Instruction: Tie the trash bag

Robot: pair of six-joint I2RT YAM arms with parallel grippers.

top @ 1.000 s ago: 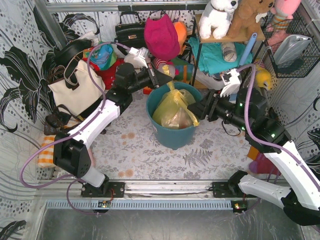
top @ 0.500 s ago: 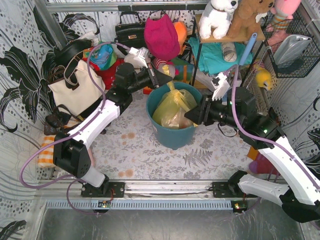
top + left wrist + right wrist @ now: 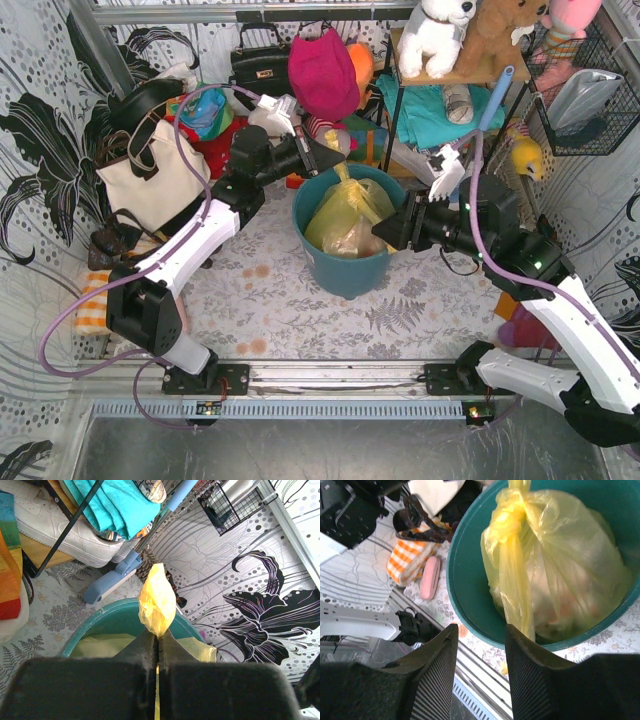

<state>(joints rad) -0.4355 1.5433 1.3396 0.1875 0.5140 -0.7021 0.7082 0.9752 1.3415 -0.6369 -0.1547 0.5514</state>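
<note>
The trash bag is yellow-green and crinkly and sits inside the teal round bin. Its neck is gathered into a twisted strand. My left gripper hovers over the bin's far rim, shut on a flap of the trash bag that sticks up past its fingertips. My right gripper is at the bin's right rim. In the right wrist view it stands open, with the hanging strand just beside its right finger and nothing between the jaws.
A cream tote bag stands at the left. A black handbag and a magenta hat are behind the bin. A shelf with plush toys and a wire basket fill the back right. An orange checked cloth lies front left.
My right arm has moved slightly down, keeping its gripper at the bag's right side. The left gripper has held still on the flap.
</note>
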